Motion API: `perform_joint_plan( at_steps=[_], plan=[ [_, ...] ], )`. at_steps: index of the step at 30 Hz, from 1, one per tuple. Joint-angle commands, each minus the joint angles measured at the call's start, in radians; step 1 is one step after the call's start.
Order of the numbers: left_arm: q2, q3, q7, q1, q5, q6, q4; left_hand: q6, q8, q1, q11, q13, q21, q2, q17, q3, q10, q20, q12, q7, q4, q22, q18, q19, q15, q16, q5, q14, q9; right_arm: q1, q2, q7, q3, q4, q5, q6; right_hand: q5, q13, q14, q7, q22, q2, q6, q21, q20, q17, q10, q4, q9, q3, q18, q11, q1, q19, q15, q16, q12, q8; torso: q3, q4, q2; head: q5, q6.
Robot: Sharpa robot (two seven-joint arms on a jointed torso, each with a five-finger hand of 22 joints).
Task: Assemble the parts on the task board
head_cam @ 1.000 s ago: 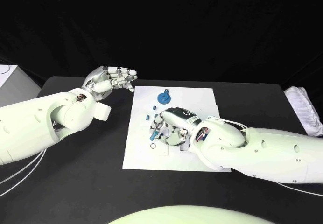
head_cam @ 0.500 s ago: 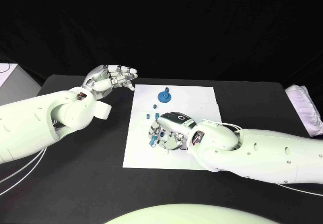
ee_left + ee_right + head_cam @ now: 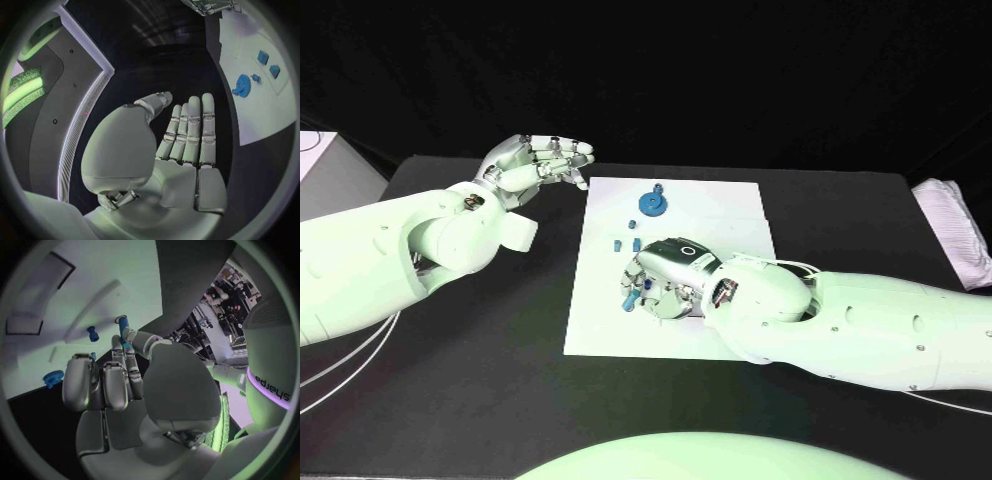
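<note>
The white task board (image 3: 718,215) lies in the middle of the black table. A blue gear (image 3: 653,208) sits near its far edge, with small blue parts (image 3: 635,243) just nearer. My right hand (image 3: 668,275) is down on the board's left half, fingers curled. Its thumb and a finger pinch an upright blue peg (image 3: 122,322), seen in the head view at the fingertips as the blue peg (image 3: 633,297). Another peg (image 3: 92,333) and the gear (image 3: 53,377) lie beyond. My left hand (image 3: 538,165) hovers past the board's far left corner, holding nothing; its fingers (image 3: 190,130) are stretched out side by side.
A white box (image 3: 322,165) stands at the table's left edge and a stack of white material (image 3: 956,235) at the right edge. A dark-edged rectangular recess (image 3: 34,297) is in the board near my right hand. The left wrist view shows the gear (image 3: 242,85).
My right hand has drawn slightly nearer across the board, fingers staying closed on the blue peg. The left hand has hardly moved.
</note>
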Motion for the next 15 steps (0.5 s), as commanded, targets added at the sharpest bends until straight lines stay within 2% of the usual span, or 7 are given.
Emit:
perform_joint_plan(
  at_steps=[1, 9, 15],
  plan=[
    [0.0, 0.0, 0.004, 0.0, 0.006, 0.015, 0.001, -0.007, -0.003, 0.006, 0.001, -0.001, -0.006, 0.006, -0.001, -0.008, -0.005, -0.001, -0.004, 0.0, 0.0, -0.001, 0.012, 0.006, 0.004, -0.007, 0.0, 0.004, -0.001, -0.003, -0.005, -0.023, -0.002, 0.001, -0.039, 0.029, 0.004, 0.002, 0.042, 0.004, 0.069, 0.015, 0.006, -0.002, -0.009, -0.001, 0.062, -0.002, 0.0, 0.002, -0.018, -0.057, 0.003, 0.032, -0.007, 0.0, 0.003, 0.002, 0.0005, -0.0005, 0.0, 0.001, -0.001],
    [0.0, 0.0, 0.003, 0.0, 0.006, 0.017, 0.0, -0.007, -0.003, 0.006, 0.001, -0.001, -0.006, 0.006, -0.001, -0.008, -0.005, -0.001, -0.004, 0.0, 0.0, -0.001, 0.012, 0.006, 0.004, -0.007, 0.0, 0.004, -0.001, -0.003, -0.017, -0.029, -0.002, 0.009, -0.052, 0.023, 0.004, 0.002, 0.042, 0.004, 0.069, 0.015, 0.006, -0.002, -0.009, -0.001, 0.062, -0.002, 0.0, 0.002, -0.018, -0.057, 0.003, 0.032, -0.007, 0.0, 0.003, 0.002, 0.0002, -0.0003, -0.001, 0.001, 0.001],
    [0.0, 0.0, 0.002, 0.0, 0.006, 0.018, -0.003, -0.007, -0.003, 0.005, 0.001, -0.001, -0.007, 0.007, -0.001, -0.008, -0.006, -0.001, -0.004, 0.0, 0.001, -0.002, 0.012, 0.006, 0.004, -0.008, 0.0, 0.004, -0.002, -0.004, -0.016, -0.03, -0.002, 0.01, -0.055, 0.024, 0.004, 0.002, 0.042, 0.004, 0.069, 0.015, 0.006, -0.002, -0.009, -0.001, 0.062, -0.002, 0.0, 0.002, -0.018, -0.057, 0.003, 0.032, -0.007, 0.0, 0.003, 0.002, 0.0013, -0.0002, -0.001, 0.0, 0.003]
  ],
)
